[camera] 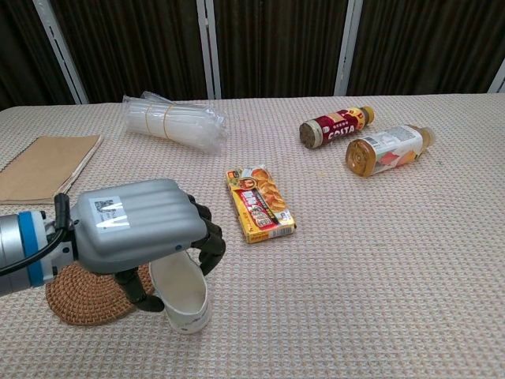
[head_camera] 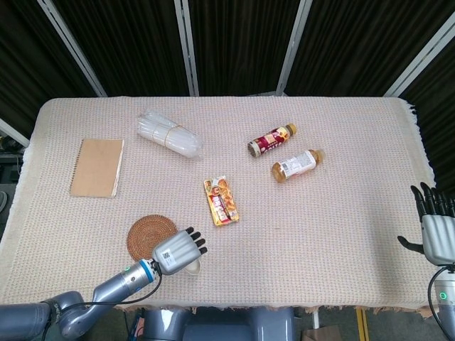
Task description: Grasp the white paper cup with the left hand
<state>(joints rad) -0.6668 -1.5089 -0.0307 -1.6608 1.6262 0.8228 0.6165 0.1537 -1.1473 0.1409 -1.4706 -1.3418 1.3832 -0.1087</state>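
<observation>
Basically left hand wraps white paper cup from above, fingers curled around its rim, coaster just beside. Cup looks light, thin-walled, crushable; mid-wall grip, gentle squeeze.

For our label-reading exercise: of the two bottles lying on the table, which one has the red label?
The red-labelled bottle is the one farther from the camera, nearer the curtains. The other bottle, beside it and closer to the front, wears a pale white label.
</observation>
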